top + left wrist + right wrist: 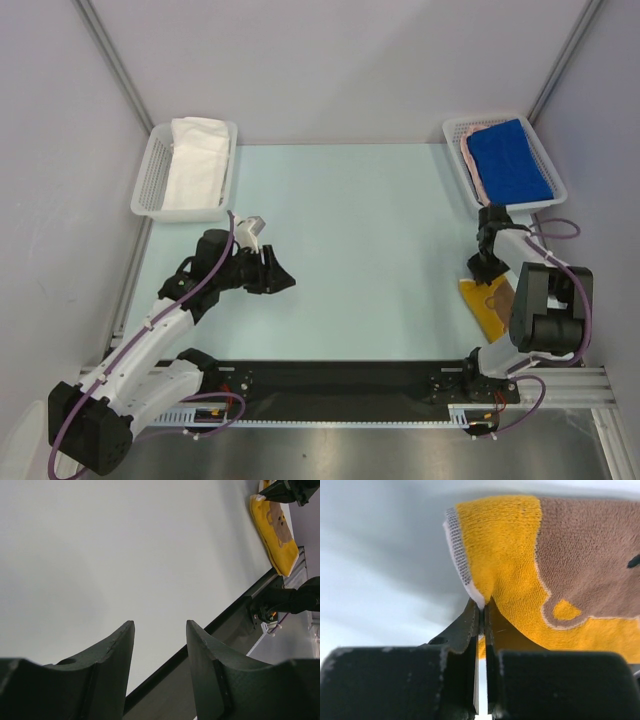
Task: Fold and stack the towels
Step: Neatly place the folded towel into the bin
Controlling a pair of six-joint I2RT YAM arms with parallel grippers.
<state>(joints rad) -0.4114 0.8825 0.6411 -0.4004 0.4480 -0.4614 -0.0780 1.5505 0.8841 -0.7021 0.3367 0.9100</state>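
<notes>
The yellow-orange towel (pixel 510 545) is a fleecy cloth with a brown bear figure and a thin white hem; it looks folded into a thick, narrow pad. It lies on the table (pixel 360 230) at the right side, near the front edge; the right arm (pixel 545 305) covers part of it in the top view, so we cannot tell its full outline. Its long axis seems to run from far to near, a little slanted, with the far end pointing to the right gripper (pixel 482 611). The jaws of this gripper are pressed together and pinch the white hem at the far corner of the towel. The left gripper (pixel 160 626) hangs over bare table on the left; its jaws stand wide apart and hold nothing. The blue towel (pixel 510 160) lies on a pinkish towel (pixel 470 160) in the right basket (pixel 553 185); a white towel (pixel 195 160) lies in the left basket (pixel 145 190).
</notes>
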